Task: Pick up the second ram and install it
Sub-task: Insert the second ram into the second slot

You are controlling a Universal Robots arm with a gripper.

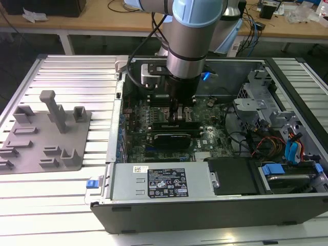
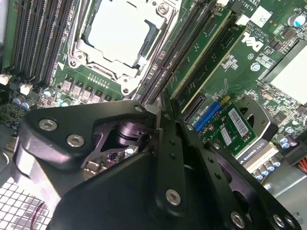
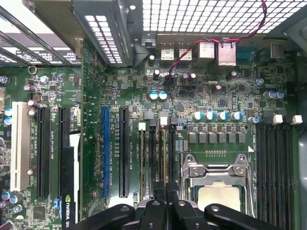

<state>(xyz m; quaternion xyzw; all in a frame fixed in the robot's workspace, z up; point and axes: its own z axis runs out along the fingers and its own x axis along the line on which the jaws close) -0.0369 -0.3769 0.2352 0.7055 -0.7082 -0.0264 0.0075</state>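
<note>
Exterior view: gripper (image 1: 177,119) pinched narrow low inside the case (image 1: 287,205), over the motherboard (image 1: 215,136).

One arm (image 1: 187,41), one computer case (image 1: 215,154), one grey tray (image 1: 46,138)

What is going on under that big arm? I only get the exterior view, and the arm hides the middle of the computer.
Observer: In both wrist views the gripper is down over the long black memory slots, its fingers drawn together.
Operator: What sits beside it?
Observer: A processor socket with a metal frame; the chip's bare top shows.
Operator: Is any memory in yet?
Observer: In the second wrist view a green memory stick stands in a slot near the gripper. Which stick it is, I cannot tell.
</note>
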